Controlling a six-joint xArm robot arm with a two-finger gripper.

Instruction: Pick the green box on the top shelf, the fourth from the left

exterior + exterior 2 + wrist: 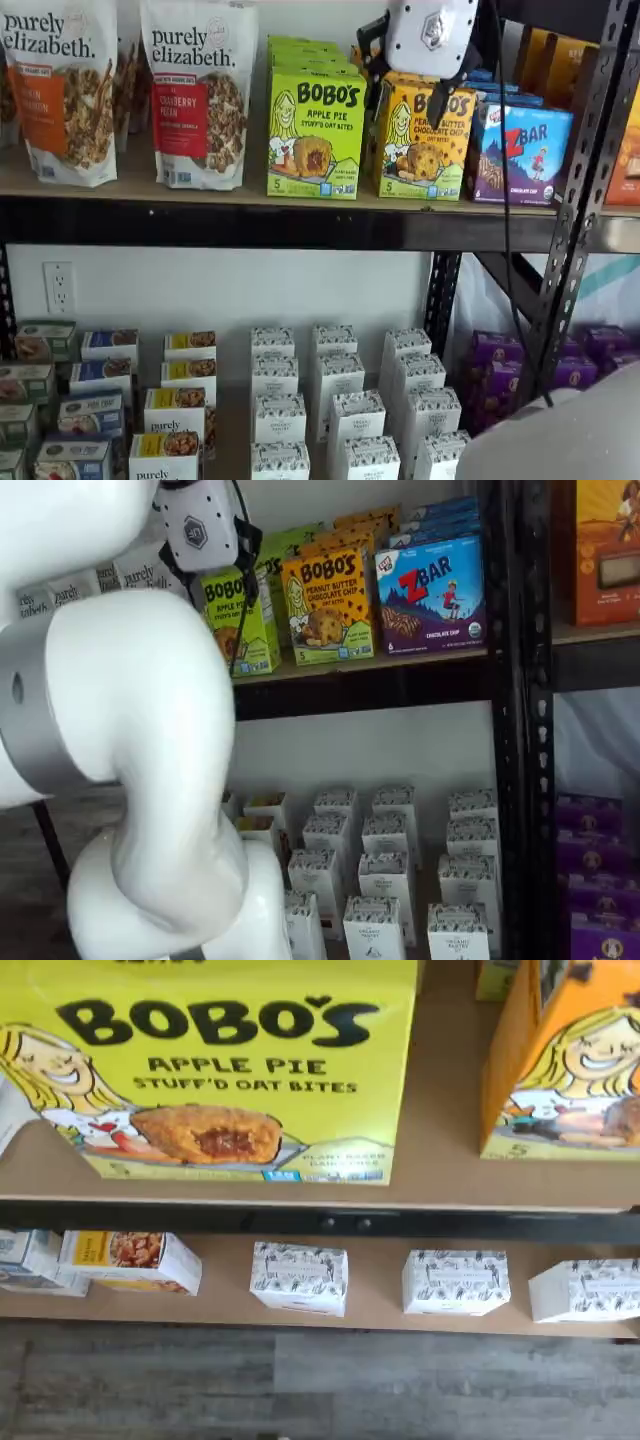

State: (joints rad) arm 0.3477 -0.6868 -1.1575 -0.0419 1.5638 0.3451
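The green box is a lime-green Bobo's Apple Pie carton that stands upright on the top shelf and fills much of the wrist view. In both shelf views it stands at the shelf's front edge, partly covered by the arm in one. My gripper hangs in front of the shelf at box-top height, its white body above two black fingers with a gap between them. It is open, holds nothing, and stays clear of the green box. In a shelf view the gripper overlaps the green box's top.
A yellow-orange Bobo's box stands right of the green one, then a blue Zbar box. Granola bags stand to the left. White patterned boxes fill the lower shelf. A black upright stands at right. The white arm blocks much of a shelf view.
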